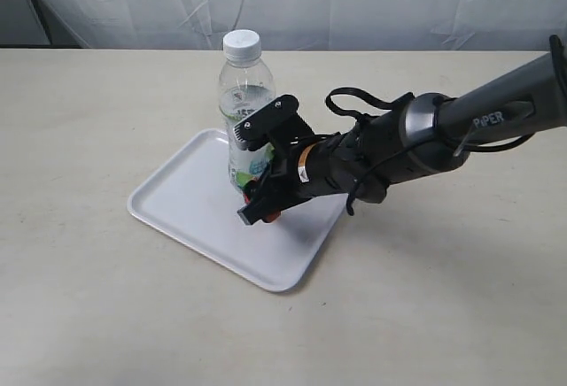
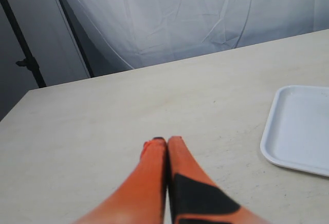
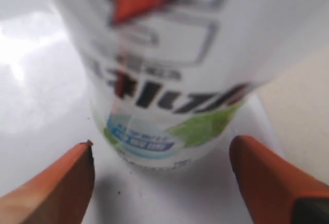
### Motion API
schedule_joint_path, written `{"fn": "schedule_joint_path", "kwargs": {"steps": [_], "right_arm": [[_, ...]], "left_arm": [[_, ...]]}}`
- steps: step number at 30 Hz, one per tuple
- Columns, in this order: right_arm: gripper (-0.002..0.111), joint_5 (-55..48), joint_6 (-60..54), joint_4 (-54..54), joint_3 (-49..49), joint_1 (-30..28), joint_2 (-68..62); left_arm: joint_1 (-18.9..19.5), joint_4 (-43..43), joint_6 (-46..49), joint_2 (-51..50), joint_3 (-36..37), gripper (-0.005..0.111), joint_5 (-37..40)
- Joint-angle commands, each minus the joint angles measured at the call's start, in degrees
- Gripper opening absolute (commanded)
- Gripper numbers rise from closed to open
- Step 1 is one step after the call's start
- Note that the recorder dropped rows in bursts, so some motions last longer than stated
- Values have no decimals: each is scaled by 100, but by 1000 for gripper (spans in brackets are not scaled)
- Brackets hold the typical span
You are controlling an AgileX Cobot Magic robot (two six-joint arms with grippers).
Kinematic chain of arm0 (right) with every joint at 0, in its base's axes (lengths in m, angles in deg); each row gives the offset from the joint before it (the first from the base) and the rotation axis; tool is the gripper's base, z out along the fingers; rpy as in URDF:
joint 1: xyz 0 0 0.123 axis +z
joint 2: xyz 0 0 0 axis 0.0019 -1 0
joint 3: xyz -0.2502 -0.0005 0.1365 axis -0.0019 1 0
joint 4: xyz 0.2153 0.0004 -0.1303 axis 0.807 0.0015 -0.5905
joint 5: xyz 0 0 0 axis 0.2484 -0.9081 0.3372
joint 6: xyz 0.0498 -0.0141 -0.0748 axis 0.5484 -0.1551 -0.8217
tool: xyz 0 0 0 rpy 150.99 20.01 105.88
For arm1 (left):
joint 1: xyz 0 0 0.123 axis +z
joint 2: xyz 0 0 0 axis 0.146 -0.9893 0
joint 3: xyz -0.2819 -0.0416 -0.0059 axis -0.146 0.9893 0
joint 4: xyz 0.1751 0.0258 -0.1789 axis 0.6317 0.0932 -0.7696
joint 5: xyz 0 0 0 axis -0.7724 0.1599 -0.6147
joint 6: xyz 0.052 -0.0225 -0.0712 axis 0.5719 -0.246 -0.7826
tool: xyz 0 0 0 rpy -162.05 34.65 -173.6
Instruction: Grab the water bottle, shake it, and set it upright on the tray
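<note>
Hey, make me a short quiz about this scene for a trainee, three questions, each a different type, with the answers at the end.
1. True or false: the water bottle stands upright on the tray.
2. Multiple choice: the left tool is
A) shut, above the table, with nothing in it
B) open over the tray
C) gripping the bottle's cap
3. Fill in: the fingers of the right tool are spread on either side of the bottle's ____ half (upper/lower).

Key: 1 true; 2 A; 3 lower.
</note>
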Motion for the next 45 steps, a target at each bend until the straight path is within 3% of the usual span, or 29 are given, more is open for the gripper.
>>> {"fn": "schedule_joint_path", "kwargs": {"steps": [1,13,15,18,22,25,28,32,40,45], "right_arm": [[72,-197,-19,-21,14,-16,79],[68,-1527,-8,-21,25,-16,736],[60,-1766,-8,-21,25,-16,850],[38,-2293,3,-21,25,-16,1071],[0,-3170,286,8,25,-16,1393],[0,-3788,1534,-255,25,-16,1731],[0,-4593,3072,-1304,25,-16,2213],[0,-5493,3918,-1629,25,-16,2814],[0,-6240,3992,-1345,25,-16,3422],[0,-6144,3992,-1309,25,-16,3412]], "left_arm": [[-2,-28,-14,26,21,0,9],[-2,-28,-14,26,21,0,9],[-2,-28,-14,26,21,0,9],[-2,-28,-14,26,21,0,9],[-2,-28,-14,26,21,0,9],[-2,-28,-14,26,21,0,9],[-2,-28,-14,26,21,0,9],[-2,-28,-14,26,21,0,9],[-2,-28,-14,26,21,0,9],[-2,-28,-14,26,21,0,9]]}}
